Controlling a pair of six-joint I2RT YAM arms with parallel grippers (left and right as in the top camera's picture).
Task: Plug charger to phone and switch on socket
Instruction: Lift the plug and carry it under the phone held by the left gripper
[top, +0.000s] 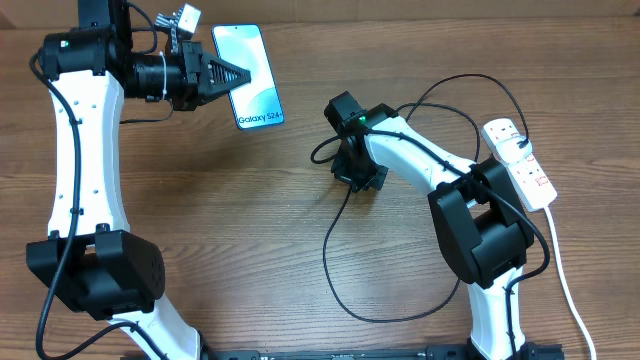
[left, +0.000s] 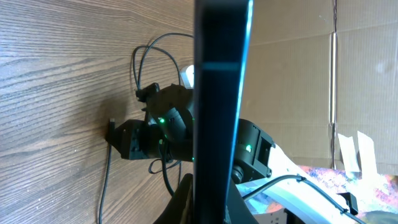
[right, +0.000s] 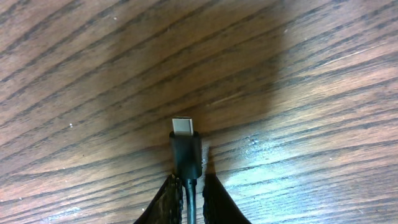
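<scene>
Phone (left: 217, 93) sits nearest the lens in the left wrist view, edge-on as a dark bar. The left gripper (top: 236, 75) is clamped on it toward the far left of the table (top: 300, 260) (presumably steadying it so its port can be met). The right gripper (right: 191, 202) is around, but not yet closed on, the charger (right: 186, 155) just behind its plug tip, which projects clear of the fingers. Only the right wrist view shows this; overhead hides it beneath the wrist. Overhead alone shows the socket (top: 520, 160) at the right, well apart and untouched.
</scene>
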